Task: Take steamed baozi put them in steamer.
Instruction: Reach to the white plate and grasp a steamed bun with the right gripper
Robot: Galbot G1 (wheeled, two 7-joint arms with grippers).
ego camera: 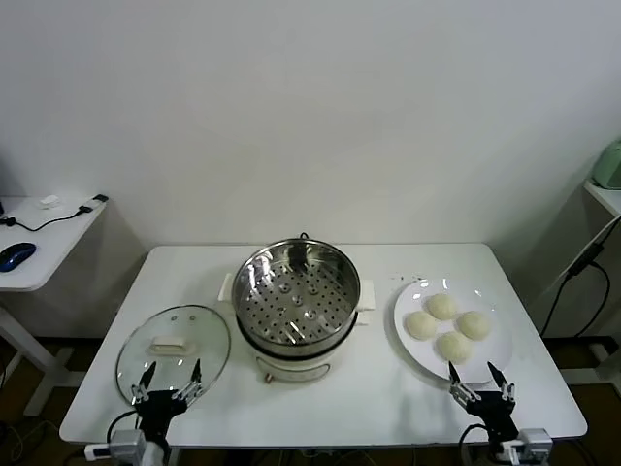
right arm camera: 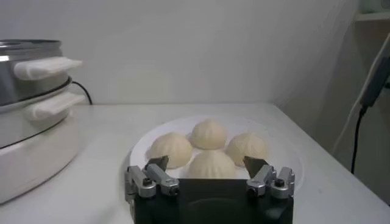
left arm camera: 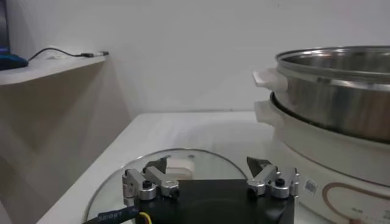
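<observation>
Leftmost, a side desk [ego camera: 44, 243] stands apart from the white table [ego camera: 320, 398], carrying a blue mouse [ego camera: 16, 256] and a dark cable [ego camera: 58, 216]. On the table's left part lies a round glass lid [ego camera: 173, 351] with a white handle [ego camera: 170, 343], flat on the surface and just beside the steamer. The left gripper [ego camera: 169, 377] hovers at the lid's near edge, low at the table's front; its fingers [left arm camera: 155, 165] stand wide apart with nothing between them, and the left wrist view shows the lid [left arm camera: 183, 170] right below them.

Centre of the table holds the steamer [ego camera: 296, 303], a shiny steel pot on a white base with side handles. Its perforated tray [ego camera: 291, 309] is bare, no bun inside. A thin dark cord [ego camera: 305, 236] shows behind its far rim.

Further right, near the steamer but not touching it, sits a flat white plate [ego camera: 412, 296]. All four steamed baozi [ego camera: 448, 324] rest on it in a tight cluster, each touching or almost touching its neighbours. The right gripper [ego camera: 480, 380] hangs at the plate's near edge, just in front of the closest bun; its fingers [right arm camera: 157, 164] are spread wide and hold nothing, and the right wrist view looks over them onto the buns [right arm camera: 210, 164], with the steamer [right arm camera: 33, 122] off to one side.

At the far right a black cable [ego camera: 572, 277] hangs down beside the table, below a shelf [ego camera: 604, 194] with a pale green object [ego camera: 609, 163] on it.
</observation>
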